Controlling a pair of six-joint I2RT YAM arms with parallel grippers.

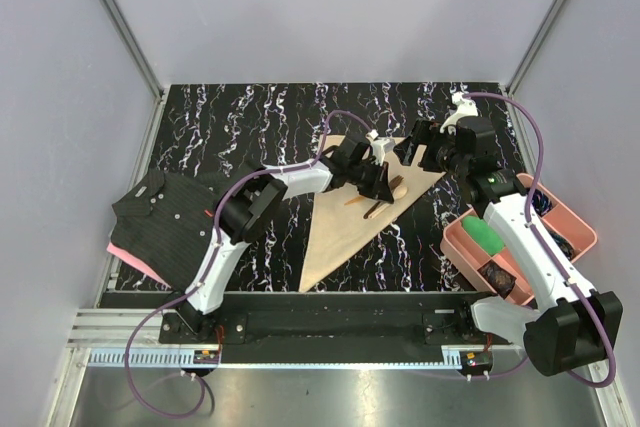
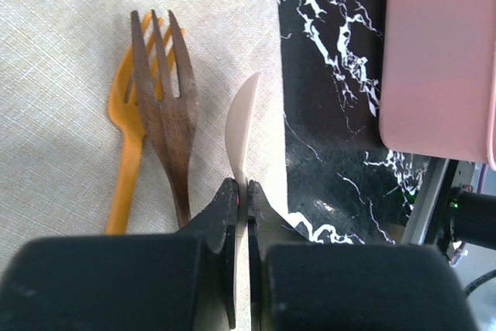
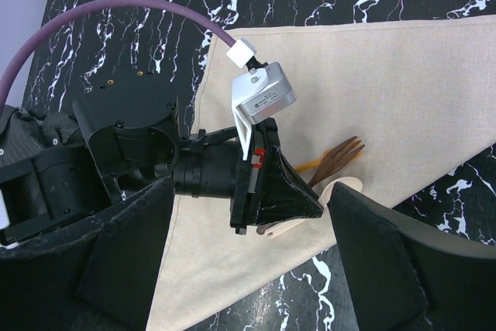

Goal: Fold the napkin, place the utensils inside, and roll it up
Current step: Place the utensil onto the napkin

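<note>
The beige napkin [image 1: 345, 222] lies folded into a triangle on the black marbled table; it also shows in the left wrist view [image 2: 54, 75] and the right wrist view [image 3: 387, 91]. On its right part lie a dark brown wooden fork [image 2: 167, 106] and an orange utensil [image 2: 124, 153] side by side. My left gripper [image 2: 242, 191] is shut on the handle of a pale wooden spoon [image 2: 242, 125], seen edge-on just right of the fork, near the napkin's edge. My right gripper [image 3: 252, 269] is open and empty, hovering above the left gripper [image 3: 310, 208] and the utensils.
A pink tray [image 1: 580, 222] with small coloured items stands at the right, close to the napkin's corner; it also shows in the left wrist view [image 2: 438, 60]. A dark dotted cloth [image 1: 160, 217] over something pink lies at the left. The right arm [image 1: 525, 237] reaches over the tray.
</note>
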